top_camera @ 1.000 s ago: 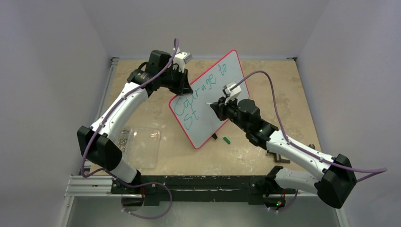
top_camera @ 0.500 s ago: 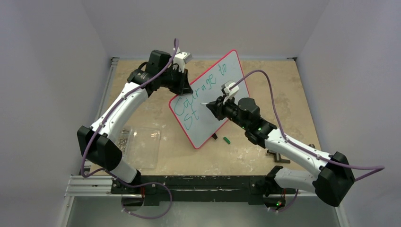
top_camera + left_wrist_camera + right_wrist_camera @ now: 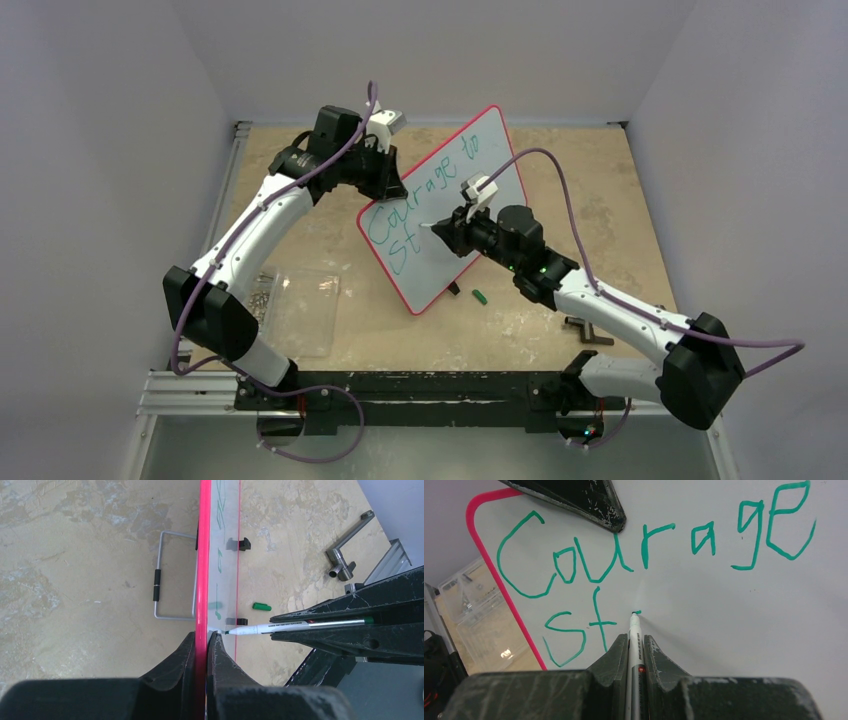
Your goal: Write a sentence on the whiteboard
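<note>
Left end effector (image 3: 202,639) clenched on whiteboard (image 3: 428,275) red rim; board stands tilted on surface (image 3: 600,200). Right end effector (image 3: 635,641) grasps marker (image 3: 634,627), tip touching beside "St" of sentence (image 3: 644,550); bare board rightward. Only left wrist view shows wire stand (image 3: 156,585) behind.

left tool (image 3: 201,639) and right tool (image 3: 636,641) both tightly closed, aloft

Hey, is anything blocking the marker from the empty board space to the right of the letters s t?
Nothing visible. The marker in the right gripper touches the whiteboard just right of "St", with bare board beyond. The left gripper clamps the rim above "Courage", clear of that line.
</note>
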Tool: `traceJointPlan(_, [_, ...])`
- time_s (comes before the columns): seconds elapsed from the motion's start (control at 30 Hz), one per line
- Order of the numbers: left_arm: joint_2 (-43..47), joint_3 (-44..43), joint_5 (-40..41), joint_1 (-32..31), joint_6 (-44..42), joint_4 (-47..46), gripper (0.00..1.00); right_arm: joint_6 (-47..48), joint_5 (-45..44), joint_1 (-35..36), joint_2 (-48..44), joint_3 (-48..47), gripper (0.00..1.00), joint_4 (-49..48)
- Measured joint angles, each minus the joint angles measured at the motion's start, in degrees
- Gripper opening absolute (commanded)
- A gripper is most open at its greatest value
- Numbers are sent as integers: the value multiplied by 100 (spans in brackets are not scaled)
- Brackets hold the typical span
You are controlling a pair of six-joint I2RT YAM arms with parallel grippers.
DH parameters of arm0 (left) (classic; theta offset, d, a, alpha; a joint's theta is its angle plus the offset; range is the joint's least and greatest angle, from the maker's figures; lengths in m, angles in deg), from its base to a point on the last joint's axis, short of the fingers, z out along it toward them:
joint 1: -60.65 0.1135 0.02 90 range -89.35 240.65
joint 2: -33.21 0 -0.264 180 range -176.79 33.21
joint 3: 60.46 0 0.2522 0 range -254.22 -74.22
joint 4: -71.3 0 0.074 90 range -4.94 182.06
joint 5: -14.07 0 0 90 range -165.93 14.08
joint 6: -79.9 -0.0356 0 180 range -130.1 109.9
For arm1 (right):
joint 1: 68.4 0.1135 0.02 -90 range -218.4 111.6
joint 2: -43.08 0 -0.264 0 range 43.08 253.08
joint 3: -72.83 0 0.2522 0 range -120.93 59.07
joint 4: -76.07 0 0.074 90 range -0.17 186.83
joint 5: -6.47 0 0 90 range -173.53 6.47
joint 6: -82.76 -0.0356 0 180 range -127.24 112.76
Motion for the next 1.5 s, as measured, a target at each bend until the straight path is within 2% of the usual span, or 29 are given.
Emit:
traceJointPlan(0.67, [0, 0, 0, 2, -20, 0, 0, 13, 332, 0, 7, 122, 0, 195])
traceJointPlan(1.5, [2, 0, 20, 11, -48, -4, 0, -4, -118, 15, 184, -435, 0, 726])
